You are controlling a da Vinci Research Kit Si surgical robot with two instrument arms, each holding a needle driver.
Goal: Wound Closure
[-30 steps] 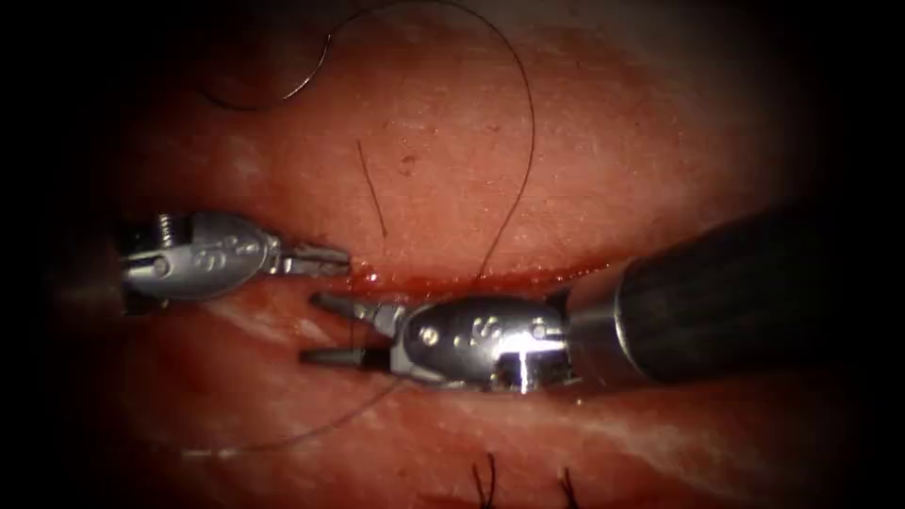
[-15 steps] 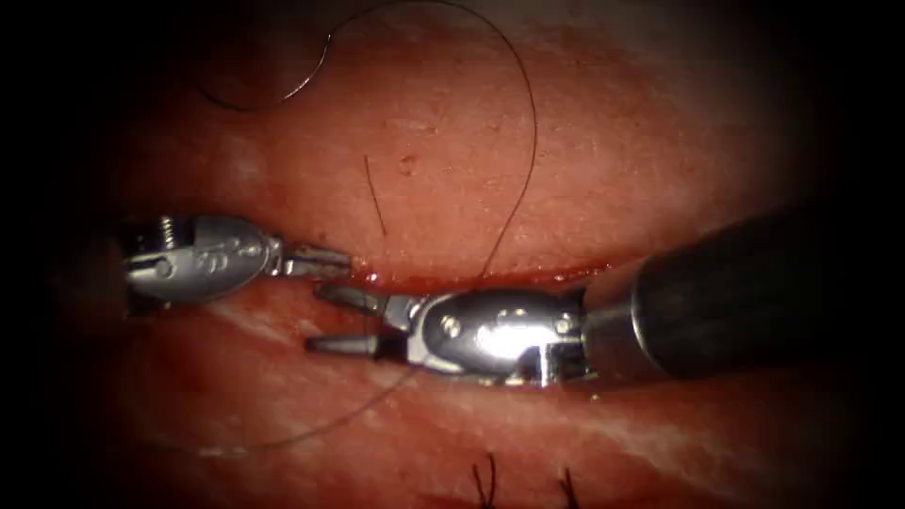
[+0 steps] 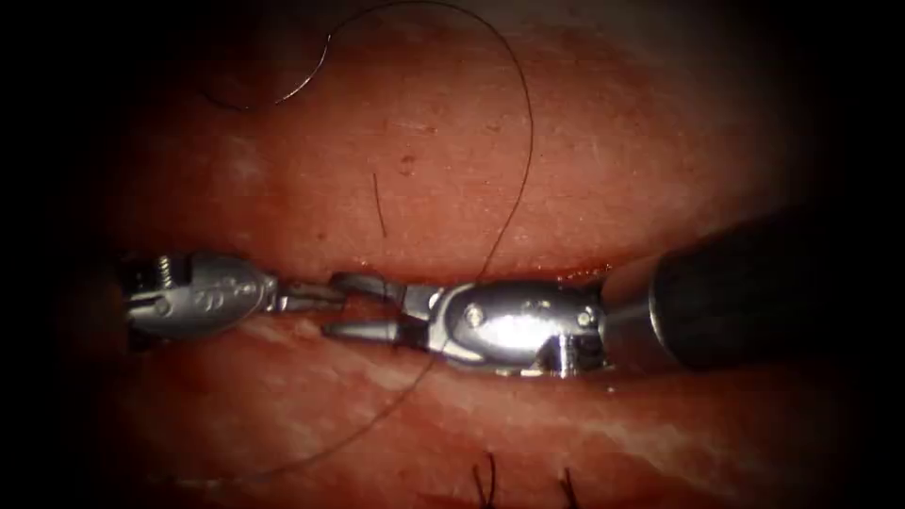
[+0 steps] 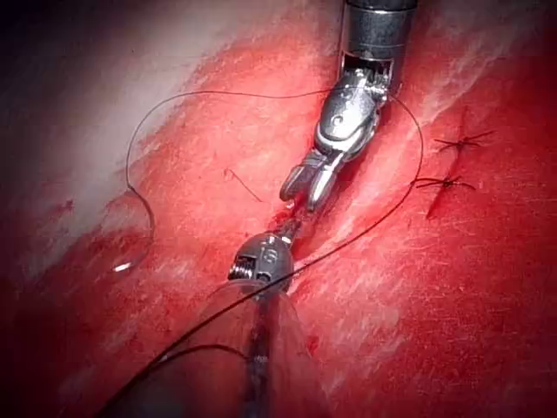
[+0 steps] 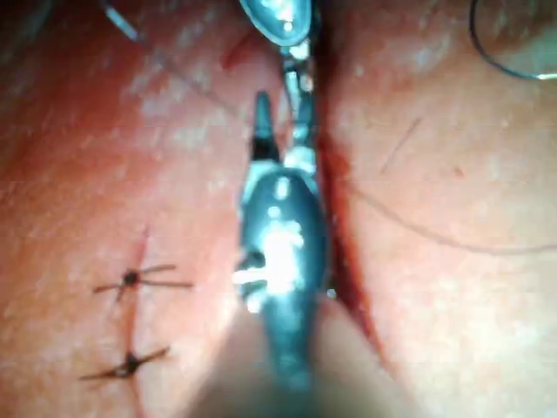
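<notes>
We see the light land brightest on the tissue (image 3: pixel 452 170) above both tools and fade to near black all around. The left tool (image 3: pixel 320 296) sits at the edge of that dark, and the right tool (image 3: pixel 332 305) has its shaft sinking into shadow behind it. A hard white glare lies on the metal just behind its jaws. Small wet glints line the cut (image 3: pixel 528 275) beside it. In the left wrist view the tissue around both tools is strongly lit.

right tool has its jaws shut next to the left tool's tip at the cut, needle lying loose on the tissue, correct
Not quite: the right tool has its jaws open, spread apart and holding nothing, as the endoscope view shows. The rest stands: it sits by the left tool at the cut, and the needle lies free on the tissue, not in it, with the thread trailing.
</notes>
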